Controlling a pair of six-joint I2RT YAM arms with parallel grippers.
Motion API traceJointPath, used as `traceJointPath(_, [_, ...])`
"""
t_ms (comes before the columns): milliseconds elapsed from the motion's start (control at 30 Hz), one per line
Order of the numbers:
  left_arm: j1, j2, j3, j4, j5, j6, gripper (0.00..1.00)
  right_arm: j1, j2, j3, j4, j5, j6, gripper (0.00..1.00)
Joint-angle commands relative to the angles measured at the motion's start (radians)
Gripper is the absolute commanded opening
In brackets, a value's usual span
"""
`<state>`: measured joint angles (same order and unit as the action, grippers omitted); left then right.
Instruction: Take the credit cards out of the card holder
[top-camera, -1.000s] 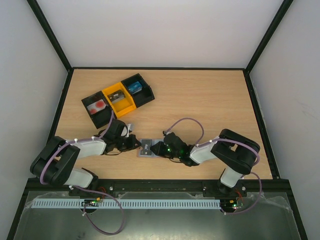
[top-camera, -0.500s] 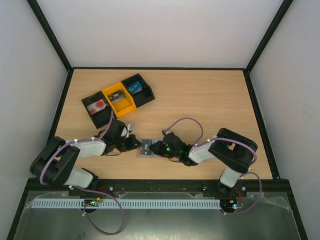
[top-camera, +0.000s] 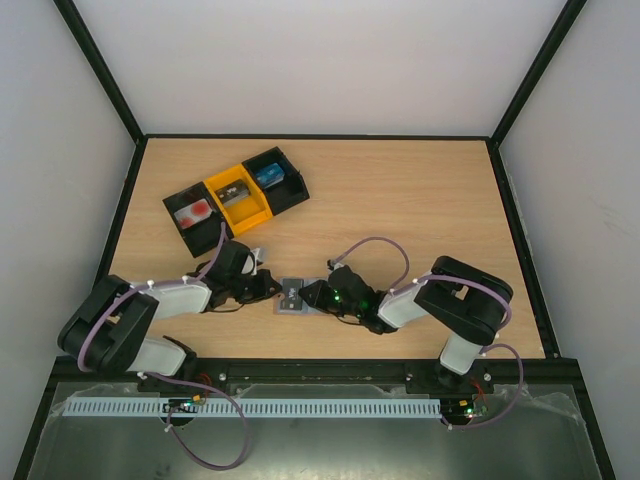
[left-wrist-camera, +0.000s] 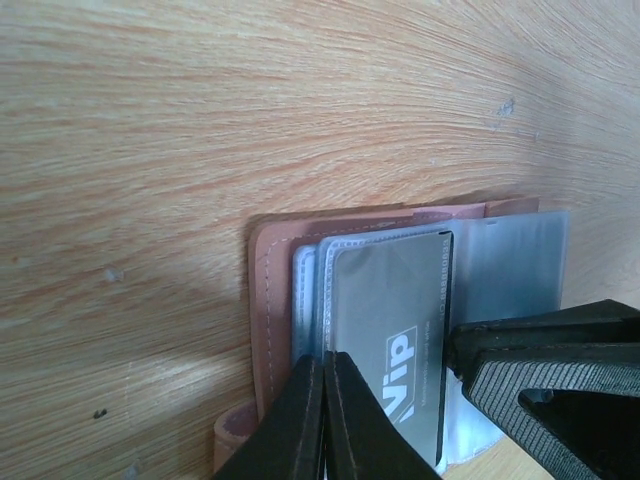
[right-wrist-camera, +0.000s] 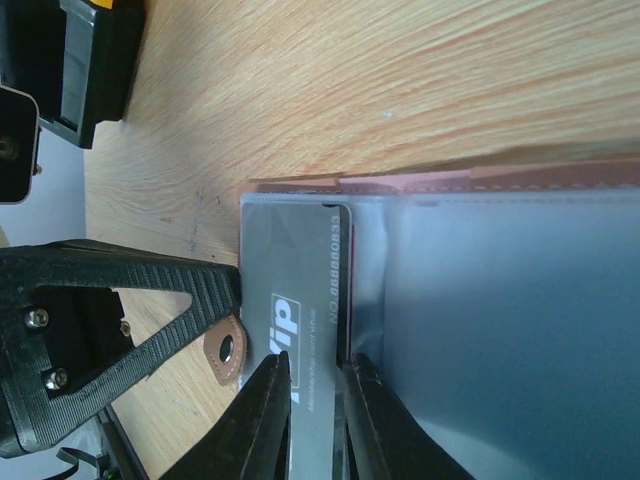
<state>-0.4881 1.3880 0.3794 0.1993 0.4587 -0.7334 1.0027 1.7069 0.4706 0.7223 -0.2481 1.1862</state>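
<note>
A: What is given by the overhead view that the wrist cameras lack?

B: The layout. The card holder is seen lying flat on the table, near its front edge, between the left gripper and the right gripper. A black-and-yellow tray is set well apart, toward the far left. Both arms are folded low, with elbows thrown outward, forearms laid inward close to the wood, and wrists brought head-on at the middle.

A: And what is added by the wrist views?

B: Detail that is lost from above. The holder is shown open, with clear sleeves framed by a brownish rim. A grey credit card marked "Vip" is seen at the sleeve on the left gripper's side; whether it sits inside or on top cannot be told.

A: How are the jaws found?

B: From the left wrist, the left fingers are seen pressed together with no gap, their tips over the holder's edge. Whether anything is nipped cannot be told. From the right wrist, the right fingers are seen slightly parted over the card's end, its face showing in the gap — a firm hold cannot be confirmed. There too, a left finger is shown against the holder's edge, beside a snap tab.
</note>
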Motion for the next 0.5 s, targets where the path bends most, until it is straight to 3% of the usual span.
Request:
traceJointPath(0, [0.002,-0.007,-0.028,-0.098,-0.098,0.005,0.03,0.004,0.028,-0.034,0.098,0.021,0.06,0.17])
traceJointPath(467, [-0.002,-0.012,-0.039,-0.103,-0.121,0.003,0.03,0.003,0.071,-0.031,0.154,-0.016,0.079,0.18])
